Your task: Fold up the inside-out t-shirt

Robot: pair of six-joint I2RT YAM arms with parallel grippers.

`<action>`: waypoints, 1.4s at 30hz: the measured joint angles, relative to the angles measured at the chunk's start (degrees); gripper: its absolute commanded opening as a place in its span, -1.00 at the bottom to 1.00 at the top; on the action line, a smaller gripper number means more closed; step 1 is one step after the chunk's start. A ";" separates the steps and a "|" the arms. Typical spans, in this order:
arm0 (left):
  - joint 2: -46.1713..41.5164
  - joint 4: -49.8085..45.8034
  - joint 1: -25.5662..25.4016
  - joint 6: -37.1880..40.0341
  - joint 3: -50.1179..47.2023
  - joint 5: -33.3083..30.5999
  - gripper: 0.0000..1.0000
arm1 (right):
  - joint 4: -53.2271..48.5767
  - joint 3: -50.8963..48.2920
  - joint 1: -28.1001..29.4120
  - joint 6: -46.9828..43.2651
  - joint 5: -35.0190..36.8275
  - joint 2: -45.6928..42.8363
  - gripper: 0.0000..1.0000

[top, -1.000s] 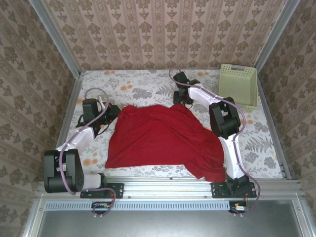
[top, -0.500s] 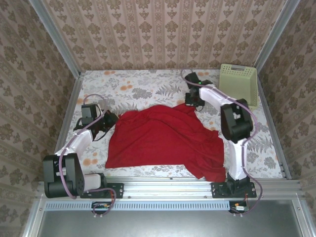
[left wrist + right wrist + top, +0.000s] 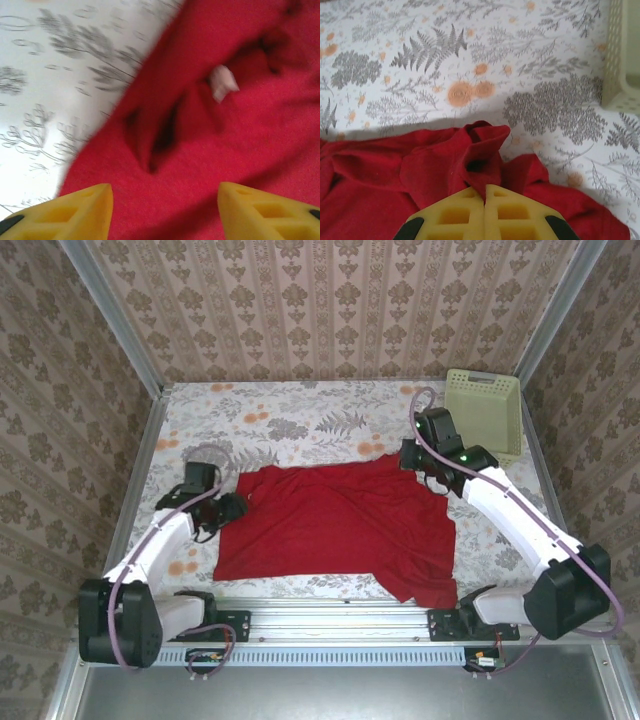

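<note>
– On the table, what is that big red thing?
– That is the shirt (image 3: 335,530). It lies spread out in the middle of the table (image 3: 300,420), closer to the near edge. One near corner reaches that edge on the right.
– Is it flat?
– Mostly. It has wrinkles, and the far right corner is bunched up.
– What is the right gripper (image 3: 425,462) doing?
– It sits at that bunched corner. Seen from its own camera, its yellow fingers (image 3: 455,215) are pressed tight together. A lump of red cloth is pinched at their tips.
– And the left gripper (image 3: 235,508)?
– It is at the far left corner of the shirt. Seen from its camera, the two yellow fingers are wide apart and hold nothing. The red cloth lies under them. That picture is a bit blurry.
– What is the little white bit?
– A tag (image 3: 222,84), on the shirt next to a dark fold.
– And the pale green box?
– A basket (image 3: 485,415). It stands in the far right corner of the table. It is near the right gripper but does not touch the shirt.
– What does the table look like?
– White, with grey leaves and orange flowers.
</note>
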 measured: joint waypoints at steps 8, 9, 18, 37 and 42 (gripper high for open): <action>12.61 -4.07 -11.61 4.39 9.90 -13.77 0.39 | 0.00 -1.14 -0.02 1.44 -0.31 -6.32 -1.00; 15.08 -4.07 -11.89 4.92 10.91 -14.78 0.39 | 0.00 -1.14 -0.02 1.49 -0.28 -7.06 -1.00; 31.15 -3.72 -10.49 7.76 20.63 -19.10 -0.04 | -0.70 -2.10 -0.15 1.49 1.27 -10.51 -1.00; 19.61 -1.07 0.96 5.42 17.94 -16.57 -0.24 | -6.54 -2.25 -4.66 1.42 6.16 -12.92 -1.00; 18.01 -1.79 -12.22 7.02 20.35 -17.66 -0.22 | -6.56 -2.23 -4.66 1.42 5.55 -12.92 -1.00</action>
